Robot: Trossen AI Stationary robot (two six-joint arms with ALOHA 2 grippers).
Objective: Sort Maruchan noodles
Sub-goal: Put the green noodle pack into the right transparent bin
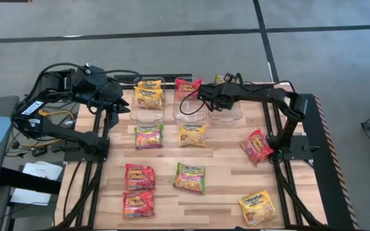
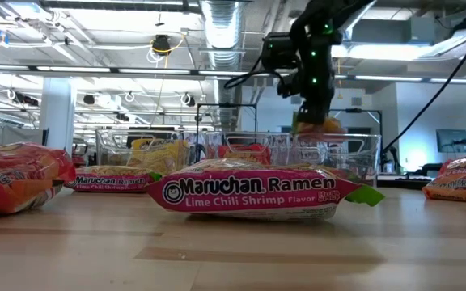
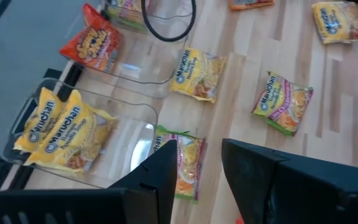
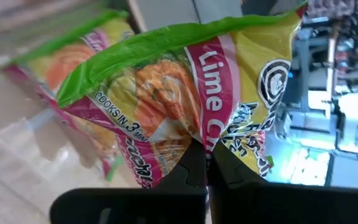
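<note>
Packets of crinkly plastic Maruchan ramen lie spread across my pale wooden worktop. From the left: my left gripper hangs by the far left corner beside the left clear plastic bin, its fingers parted on nothing; that bin holds two yellow packets. Just in front of it lies a green-edged lime chili shrimp packet, and two red packets sit near the front left corner. The middle clear bin holds one red packet, with a yellow packet in front of it and another lime packet toward the front edge. My right gripper sits over the right clear bin at the far edge, clamped tight on a lime chili shrimp packet hanging above it. A red packet lies near the right edge, a yellow one by the front right corner.
</note>
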